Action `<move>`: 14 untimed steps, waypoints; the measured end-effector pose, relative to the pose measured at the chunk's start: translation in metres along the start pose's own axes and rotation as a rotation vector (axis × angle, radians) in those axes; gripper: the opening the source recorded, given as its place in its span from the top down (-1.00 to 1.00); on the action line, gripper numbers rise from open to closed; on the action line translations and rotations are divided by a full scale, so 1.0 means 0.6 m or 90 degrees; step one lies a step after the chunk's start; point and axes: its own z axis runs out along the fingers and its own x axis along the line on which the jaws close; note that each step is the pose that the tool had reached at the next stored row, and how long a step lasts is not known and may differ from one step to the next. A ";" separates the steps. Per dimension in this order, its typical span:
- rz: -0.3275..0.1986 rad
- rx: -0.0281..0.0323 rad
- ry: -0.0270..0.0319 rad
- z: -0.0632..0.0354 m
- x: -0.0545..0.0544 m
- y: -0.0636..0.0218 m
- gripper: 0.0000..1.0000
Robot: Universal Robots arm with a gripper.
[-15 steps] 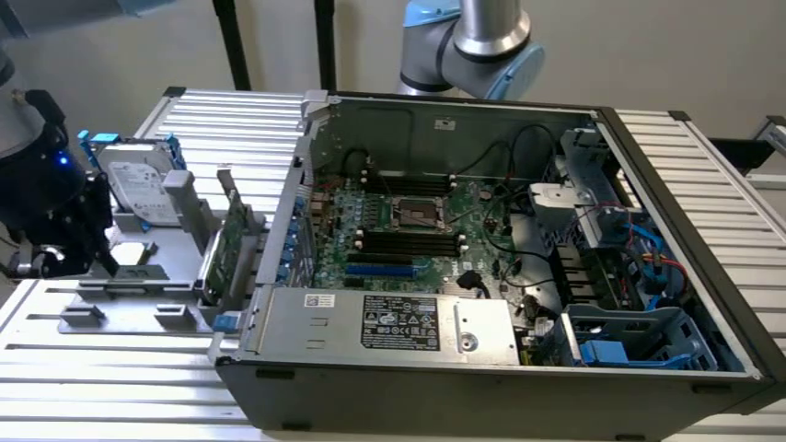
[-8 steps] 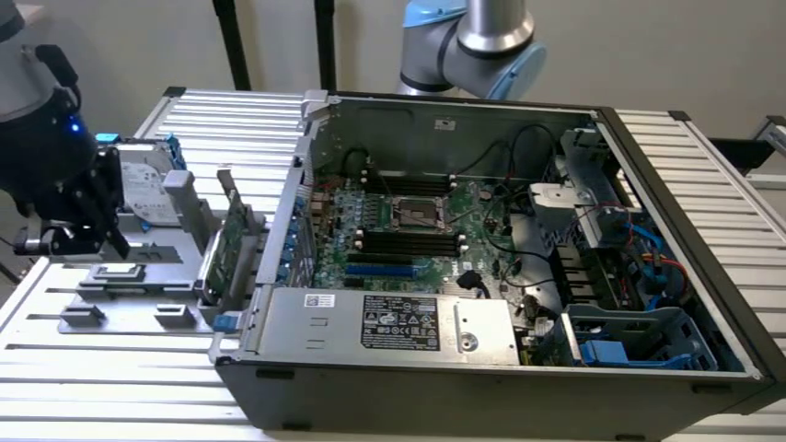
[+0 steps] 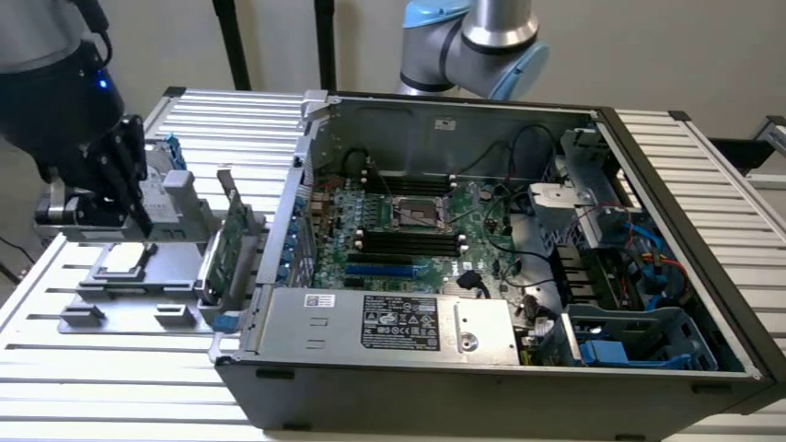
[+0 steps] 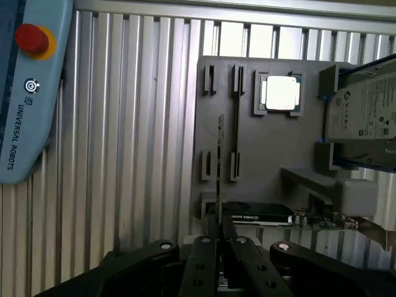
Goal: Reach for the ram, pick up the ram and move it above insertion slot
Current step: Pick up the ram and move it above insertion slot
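**Gripper over the fixture, case lying open**

My gripper [image 3: 143, 221] hangs over the grey fixture plate [image 3: 129, 287] at the exterior view's left, on the slatted aluminium table [image 3: 110, 382]. Near it a green expansion card [image 3: 231, 249] stands upright on the plate. Right of that is the open computer case [image 3: 368, 391], showing the motherboard [image 3: 479, 207], CPU socket [image 3: 415, 214], black memory slots [image 3: 411, 243] and the power supply [image 3: 393, 322] along the near wall.

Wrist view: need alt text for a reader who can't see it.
The gripper holds the ram edge-on above a grey fixture tray carrying a CPU, hard drive and graphics card. A teach pendant lies beside it on the slatted table.
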 end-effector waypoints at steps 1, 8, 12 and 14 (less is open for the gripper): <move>0.000 0.0000 0.0000 -0.008 0.000 -0.007 0.73; 0.000 -0.0001 0.0000 -0.059 -0.001 -0.055 0.73; 0.000 -0.0001 0.0000 -0.071 -0.003 -0.080 0.73; 0.000 0.0000 -0.0003 -0.072 -0.003 -0.095 0.73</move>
